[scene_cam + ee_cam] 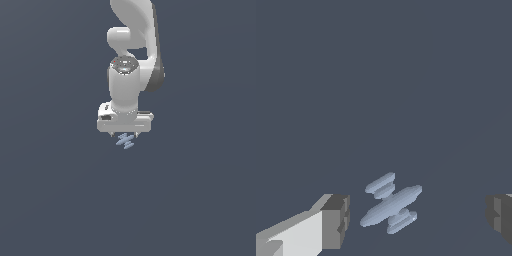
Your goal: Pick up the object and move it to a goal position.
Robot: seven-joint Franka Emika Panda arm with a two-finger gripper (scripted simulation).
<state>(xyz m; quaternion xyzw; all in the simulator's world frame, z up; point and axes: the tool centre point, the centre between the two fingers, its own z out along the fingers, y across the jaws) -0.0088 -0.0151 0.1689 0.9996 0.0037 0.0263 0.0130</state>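
Presently, from my wrist view, the nearest things I can report are the two fingers (335,221) of the gripper (418,220). One shows as a white bar ending in a grey pad, the other only as a grey pad at the frame's edge. They stand spread wide, with a broad gap between them, and neither pad touches anything.

Between them I see the object (391,205): a small pale blue piece made of several short slanted lobes, one long lobe through the middle and shorter ones stacked on either side in a zigzag. It sits closer to the white-barred finger than to the other, but clear of both. I cannot tell from this view whether it rests on the dark surface beneath or how far below the pads it lies.

On the exterior view I see the gripper (126,134) pointing straight down, its white body broad and flat. The object (126,141) shows just under it, its pale lobes partly overlapping the lower edge of the hand, so small that the fingertips around it are hard to separate.

Above that, the white arm (131,60) rises in stacked segments to the top of the frame. Beyond everything lies a plain dark blue-grey ground (55,200) without markings.
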